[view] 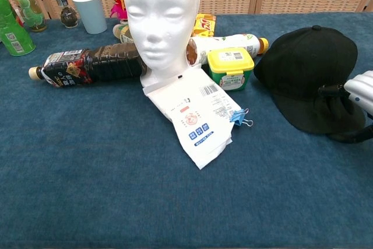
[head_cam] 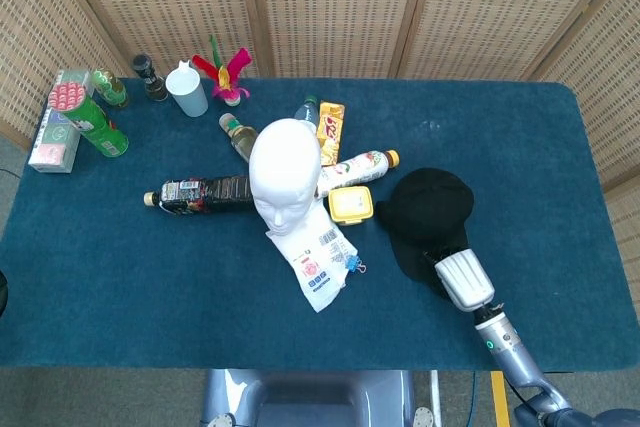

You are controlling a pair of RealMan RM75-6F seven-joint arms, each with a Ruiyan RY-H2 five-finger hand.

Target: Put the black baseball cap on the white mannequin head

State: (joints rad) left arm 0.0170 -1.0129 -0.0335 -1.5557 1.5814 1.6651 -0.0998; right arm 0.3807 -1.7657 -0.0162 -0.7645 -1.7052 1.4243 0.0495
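Observation:
The black baseball cap (head_cam: 430,207) lies on the blue table to the right of the white mannequin head (head_cam: 284,175), which stands upright facing the front edge. My right hand (head_cam: 462,279) is at the cap's brim on the near side. In the chest view the cap (view: 309,68) sits at the right, and the right hand (view: 358,94) pinches its brim, one dark finger on top and another curling beneath. The mannequin head (view: 160,16) stands at the centre left. No view shows my left hand.
Between head and cap sits a small yellow-lidded tub (view: 231,67) beside a lying white bottle (view: 224,44). A dark bottle (view: 87,65) lies left of the head, and a white packet (view: 195,115) with a blue clip lies in front. Cups and bottles stand at the back left (head_cam: 187,92).

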